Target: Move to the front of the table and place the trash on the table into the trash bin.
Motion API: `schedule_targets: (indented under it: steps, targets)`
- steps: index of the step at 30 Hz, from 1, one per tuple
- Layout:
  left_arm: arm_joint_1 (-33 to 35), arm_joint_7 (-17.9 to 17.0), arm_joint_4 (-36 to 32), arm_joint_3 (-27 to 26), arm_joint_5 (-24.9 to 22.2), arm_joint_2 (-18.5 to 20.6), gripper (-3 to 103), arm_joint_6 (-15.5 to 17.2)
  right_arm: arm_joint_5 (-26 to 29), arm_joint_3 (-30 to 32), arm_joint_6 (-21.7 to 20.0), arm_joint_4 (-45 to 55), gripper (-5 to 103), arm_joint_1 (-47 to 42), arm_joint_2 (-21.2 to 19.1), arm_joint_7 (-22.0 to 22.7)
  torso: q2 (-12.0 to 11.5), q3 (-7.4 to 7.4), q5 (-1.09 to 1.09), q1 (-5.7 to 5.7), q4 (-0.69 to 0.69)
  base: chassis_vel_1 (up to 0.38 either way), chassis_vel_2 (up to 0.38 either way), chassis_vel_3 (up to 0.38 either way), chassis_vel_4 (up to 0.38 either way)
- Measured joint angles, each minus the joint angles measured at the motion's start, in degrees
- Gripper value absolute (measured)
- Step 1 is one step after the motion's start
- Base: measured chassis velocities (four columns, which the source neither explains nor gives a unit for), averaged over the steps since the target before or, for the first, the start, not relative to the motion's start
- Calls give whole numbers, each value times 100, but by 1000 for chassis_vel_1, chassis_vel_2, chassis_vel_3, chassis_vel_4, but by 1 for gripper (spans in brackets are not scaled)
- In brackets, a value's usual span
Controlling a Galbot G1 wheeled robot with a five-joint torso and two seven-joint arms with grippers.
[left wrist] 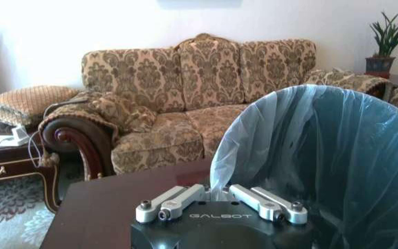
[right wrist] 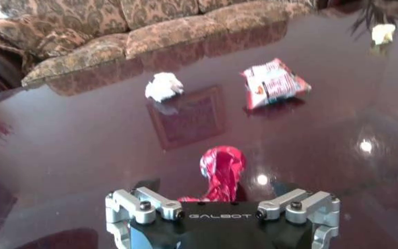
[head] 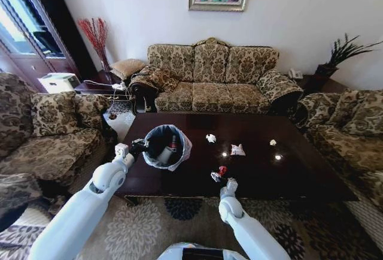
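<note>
Left gripper (head: 139, 146) fingers pinched bin (head: 166, 147) rim; bottle (head: 172, 146) and cup (head: 163, 154) inside. Right gripper (right wrist: 221, 199) fingers clasped red wrapper (right wrist: 221, 168) on worktop (head: 287, 170).

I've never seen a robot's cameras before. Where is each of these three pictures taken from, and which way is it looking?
Head view: from the robot's head, looking down at the table, both arms reaching in.
Left wrist view: from the left arm, facing the sofa; left gripper holds the trash bin by its rim.
Right wrist view: from the right arm, facing across the table; right gripper at a red wrapper.
Shared: head and right wrist views show the red-white wrapper and paper wad.
</note>
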Motion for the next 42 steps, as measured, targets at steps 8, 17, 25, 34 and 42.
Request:
schedule_targets:
  steps: [8,17,25,34,42]
  targets:
    - [-4,64,-49,16,-48,-26,0,-9,698,-18,-36,-296,74,185,29,-64,0,0,1,0,1,0,0,0,0]
    - [-3,68,-83,3,-68,-34,0,-9,898,-4,-36,-421,41,261,21,-63,0,0,0,0,1,0,0,0,0]
    - [-23,69,-82,-5,-73,-37,0,-30,548,-9,-29,-179,31,283,-36,10,0,1,2,0,1,0,0,0,0]
    - [-40,78,-84,36,-73,-73,0,-39,-125,25,-248,1202,31,458,-425,-78,0,0,2,0,2,0,0,0,0]
    - [-64,86,-128,140,-55,-67,0,44,227,-220,-741,3726,31,1249,-1549,-295,0,0,0,0,2,0,0,0,0]
